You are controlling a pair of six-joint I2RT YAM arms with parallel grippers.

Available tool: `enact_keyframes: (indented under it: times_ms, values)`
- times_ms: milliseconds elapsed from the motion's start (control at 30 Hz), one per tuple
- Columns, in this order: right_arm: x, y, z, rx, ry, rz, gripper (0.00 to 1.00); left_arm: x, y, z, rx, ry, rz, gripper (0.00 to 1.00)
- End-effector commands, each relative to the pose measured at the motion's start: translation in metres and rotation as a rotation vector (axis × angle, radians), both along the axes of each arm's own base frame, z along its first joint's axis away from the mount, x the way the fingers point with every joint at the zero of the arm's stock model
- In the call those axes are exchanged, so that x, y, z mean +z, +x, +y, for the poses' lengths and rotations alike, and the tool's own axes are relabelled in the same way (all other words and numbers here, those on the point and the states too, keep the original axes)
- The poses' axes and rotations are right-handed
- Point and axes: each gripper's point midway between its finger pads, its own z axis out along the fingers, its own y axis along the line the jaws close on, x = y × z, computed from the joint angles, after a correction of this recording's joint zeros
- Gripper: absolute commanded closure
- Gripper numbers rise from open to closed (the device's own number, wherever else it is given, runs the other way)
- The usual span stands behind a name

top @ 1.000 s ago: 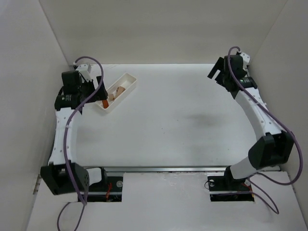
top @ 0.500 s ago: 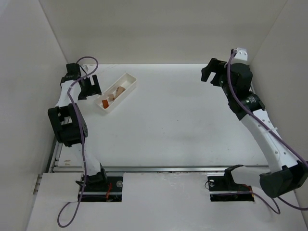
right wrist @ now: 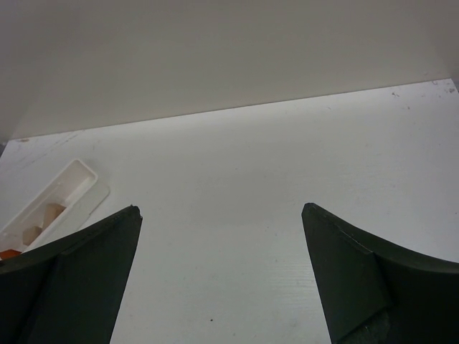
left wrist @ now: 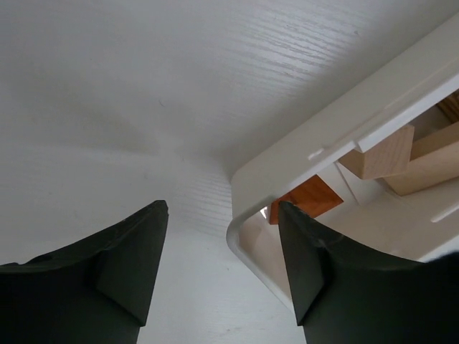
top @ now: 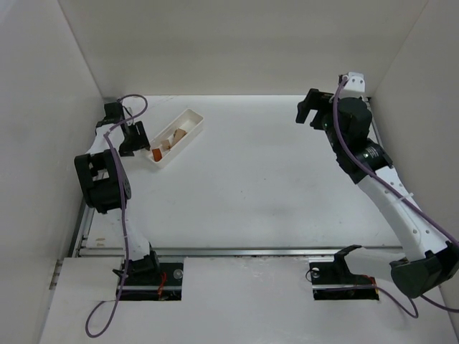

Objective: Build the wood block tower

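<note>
White surface (top: 251, 193), plain pale walls on three sides. A long white tray (top: 191, 120) lies at its far left, set on a diagonal.

All task pieces are inside the tray and the tower is not started. The orange-red wedge (top: 155, 153) is at the tray's near end. The light tan blocks (top: 176, 135) are just past it toward the tray's middle, piled loosely; exact count hard to tell.

The left arm (top: 104, 179) reaches to the tray's near end, its tip just beside the tray on the left side. In the left wrist view the left fingers (left wrist: 125, 272) are spread with a clear gap. The tray's rounded corner shows in that gap. One finger is over bare surface outside the tray; the other sits in front of the tray's inside, close to the wedge. Nothing is pinched. Cannot tell if either finger touches the rim.

The right arm (top: 387, 193) is well apart from the tray, far off to its right, with its tip raised above the surface. In the right wrist view the right fingers (right wrist: 79, 287) are spread wide, with only bare surface between them and nothing gripped. The tray shows small at that view's left edge, tan blocks inside and a sliver of orange at its end.
</note>
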Motion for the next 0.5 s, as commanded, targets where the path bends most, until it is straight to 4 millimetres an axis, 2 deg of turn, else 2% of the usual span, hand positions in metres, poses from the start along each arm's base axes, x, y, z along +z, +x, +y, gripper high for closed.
enact_keyframes:
  times_ms: [0,133,200,267,300,433,467]
  values:
    - [0.023,-0.007,-0.003,-0.020,0.004,-0.060,0.00,-0.008,0.002,0.002,0.019,-0.019,0.000,0.41]
    - [0.027,-0.008,-0.004,-0.033,-0.003,-0.070,0.00,-0.014,0.006,0.001,0.015,-0.028,0.004,0.44]
    - [0.024,-0.009,-0.006,-0.044,-0.010,-0.059,0.00,-0.018,0.007,0.001,0.015,-0.031,0.016,0.52]
    - [0.024,-0.009,-0.008,-0.053,-0.011,-0.059,0.00,-0.023,0.006,0.001,0.015,-0.034,0.027,0.64]
    - [0.022,-0.010,-0.004,-0.042,-0.014,-0.051,0.00,-0.023,0.006,0.001,0.015,-0.034,0.027,0.73]
    - [0.026,-0.013,-0.009,-0.062,-0.012,-0.060,0.00,-0.021,0.004,-0.003,0.006,-0.049,0.023,0.88]
    - [0.029,-0.016,-0.007,-0.053,-0.008,-0.068,0.00,-0.016,0.005,-0.003,0.006,-0.047,0.013,1.00]
